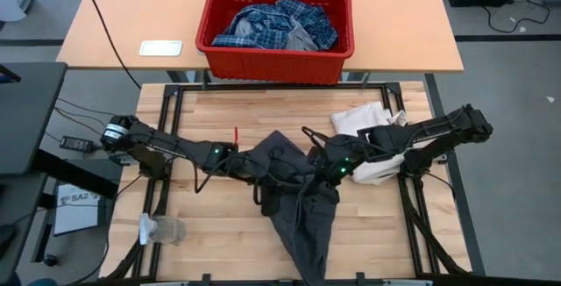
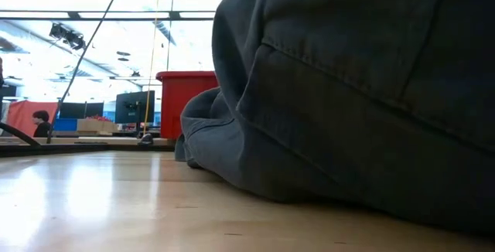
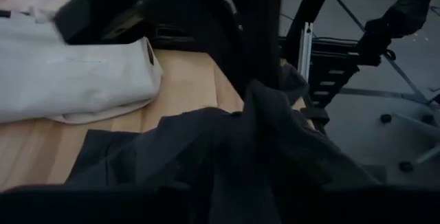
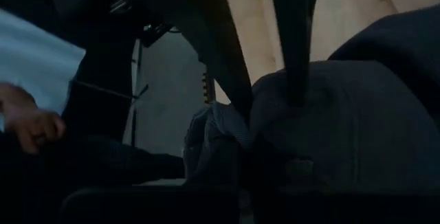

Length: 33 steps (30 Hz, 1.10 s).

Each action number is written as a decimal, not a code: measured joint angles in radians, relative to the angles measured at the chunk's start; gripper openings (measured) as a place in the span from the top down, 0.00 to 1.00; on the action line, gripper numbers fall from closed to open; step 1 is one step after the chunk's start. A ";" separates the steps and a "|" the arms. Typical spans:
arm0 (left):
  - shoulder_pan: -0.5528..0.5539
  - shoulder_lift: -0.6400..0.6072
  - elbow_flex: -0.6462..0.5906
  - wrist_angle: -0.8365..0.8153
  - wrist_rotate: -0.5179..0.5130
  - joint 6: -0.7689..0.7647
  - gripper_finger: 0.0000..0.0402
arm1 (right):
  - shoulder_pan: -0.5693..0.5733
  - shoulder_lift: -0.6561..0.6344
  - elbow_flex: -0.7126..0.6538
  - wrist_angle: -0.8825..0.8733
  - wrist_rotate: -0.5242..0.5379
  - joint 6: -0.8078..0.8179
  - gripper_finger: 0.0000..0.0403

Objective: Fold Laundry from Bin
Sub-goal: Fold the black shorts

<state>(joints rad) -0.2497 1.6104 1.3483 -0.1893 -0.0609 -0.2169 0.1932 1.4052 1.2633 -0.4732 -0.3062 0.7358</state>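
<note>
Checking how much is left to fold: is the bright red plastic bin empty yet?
Not empty. The bright red plastic bin holds a crumpled blue-and-white plaid shirt and a light grey piece.

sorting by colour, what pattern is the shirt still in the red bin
Blue-and-white plaid cotton shirt, lying in the red plastic bin; clearest in the high view.

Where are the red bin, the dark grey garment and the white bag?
red bin [image 1: 272, 60]: high view, front wall.
dark grey garment [image 1: 302, 225]: high view, lower hanging part near the table's front edge.
white bag [image 1: 361, 119]: high view, bare upper corner.
</note>
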 joint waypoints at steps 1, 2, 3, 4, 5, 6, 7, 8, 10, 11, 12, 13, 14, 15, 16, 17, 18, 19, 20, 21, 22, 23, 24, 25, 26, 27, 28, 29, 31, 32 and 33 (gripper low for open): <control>0.000 0.000 0.000 -0.002 0.002 0.001 0.73 | -0.005 0.000 0.000 0.000 -0.008 -0.018 0.96; 0.000 0.000 0.000 -0.003 0.003 0.000 0.77 | -0.009 0.000 0.000 0.000 -0.014 -0.039 0.95; 0.001 0.000 0.000 -0.003 0.006 0.001 0.81 | -0.012 0.000 0.000 0.001 -0.016 -0.063 0.93; 0.003 0.000 0.000 -0.004 0.012 0.003 0.87 | -0.012 0.000 0.000 0.003 -0.013 -0.087 0.91; 0.007 0.000 0.000 -0.009 0.023 0.003 0.92 | -0.011 0.000 0.000 0.005 -0.006 -0.113 0.88; 0.012 0.000 0.000 -0.013 0.031 -0.001 0.96 | -0.011 0.000 0.002 0.003 0.003 -0.139 0.85; 0.018 0.002 -0.001 -0.018 0.036 -0.010 0.97 | -0.009 -0.001 0.003 -0.009 0.017 -0.158 0.81; 0.023 0.000 -0.001 -0.029 0.039 -0.020 0.97 | -0.003 -0.002 0.004 -0.028 0.037 -0.168 0.78; 0.034 -0.015 -0.004 -0.070 0.040 -0.030 0.97 | 0.018 -0.003 0.005 -0.082 0.094 -0.171 0.71; 0.039 -0.028 -0.004 -0.083 0.034 -0.031 0.98 | 0.039 -0.003 0.005 -0.107 0.128 -0.171 0.68; 0.042 -0.040 -0.004 -0.100 0.018 -0.034 0.98 | 0.065 -0.002 0.005 -0.122 0.167 -0.171 0.65; 0.047 -0.055 -0.004 -0.124 -0.004 -0.041 0.99 | 0.096 -0.002 0.005 -0.130 0.203 -0.171 0.63; 0.051 -0.068 -0.004 -0.153 -0.025 -0.049 0.99 | 0.131 -0.002 0.005 -0.131 0.239 -0.171 0.61; 0.059 -0.078 -0.003 -0.176 -0.042 -0.057 0.99 | 0.166 -0.002 0.004 -0.131 0.283 -0.171 0.60; 0.067 -0.088 -0.002 -0.199 -0.057 -0.068 0.99 | 0.199 -0.002 0.004 -0.130 0.331 -0.164 0.59; 0.073 -0.096 -0.002 -0.232 -0.075 -0.081 0.99 | 0.233 -0.002 0.004 -0.129 0.386 -0.160 0.58; 0.081 -0.101 -0.002 -0.262 -0.090 -0.094 0.99 | 0.267 -0.002 0.003 -0.126 0.441 -0.160 0.58; 0.088 -0.104 -0.002 -0.280 -0.106 -0.109 0.99 | 0.302 -0.002 0.003 -0.122 0.500 -0.164 0.58; 0.093 -0.107 -0.002 -0.295 -0.125 -0.129 0.99 | 0.337 0.001 0.003 -0.121 0.554 -0.171 0.58; 0.098 -0.109 -0.002 -0.315 -0.142 -0.147 0.99 | 0.371 0.013 0.003 -0.117 0.602 -0.179 0.57; 0.101 -0.109 -0.002 -0.326 -0.159 -0.162 0.99 | 0.402 0.026 0.003 -0.114 0.636 -0.188 0.57; 0.103 -0.109 -0.002 -0.328 -0.172 -0.178 0.99 | 0.433 0.045 0.000 -0.109 0.665 -0.196 0.57; 0.104 -0.109 -0.002 -0.333 -0.180 -0.187 0.99 | 0.457 0.071 -0.004 -0.104 0.678 -0.204 0.57; 0.105 -0.108 -0.002 -0.336 -0.183 -0.188 0.99 | 0.475 0.104 -0.008 -0.085 0.684 -0.214 0.57; 0.106 -0.107 -0.002 -0.336 -0.184 -0.188 0.99 | 0.490 0.139 -0.011 -0.056 0.692 -0.219 0.57; 0.105 -0.106 -0.002 -0.338 -0.185 -0.188 0.99 | 0.505 0.178 -0.014 -0.023 0.698 -0.223 0.56; 0.105 -0.106 -0.002 -0.346 -0.185 -0.188 0.99 | 0.515 0.221 -0.015 0.009 0.707 -0.238 0.55; 0.105 -0.106 -0.002 -0.353 -0.185 -0.190 0.99 | 0.524 0.264 -0.016 0.057 0.709 -0.264 0.55; 0.105 -0.106 -0.002 -0.366 -0.185 -0.192 0.99 | 0.542 0.348 -0.016 0.160 0.706 -0.340 0.53; 0.105 -0.106 -0.002 -0.375 -0.184 -0.195 0.99 | 0.549 0.385 -0.016 0.204 0.707 -0.380 0.52; 0.105 -0.106 -0.002 -0.384 -0.179 -0.202 0.99 | 0.555 0.419 -0.016 0.250 0.706 -0.410 0.51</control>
<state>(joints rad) -0.1452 1.5043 1.3468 -0.5733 -0.2404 -0.4184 0.7481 1.8243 1.2469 -0.2235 0.4003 0.3256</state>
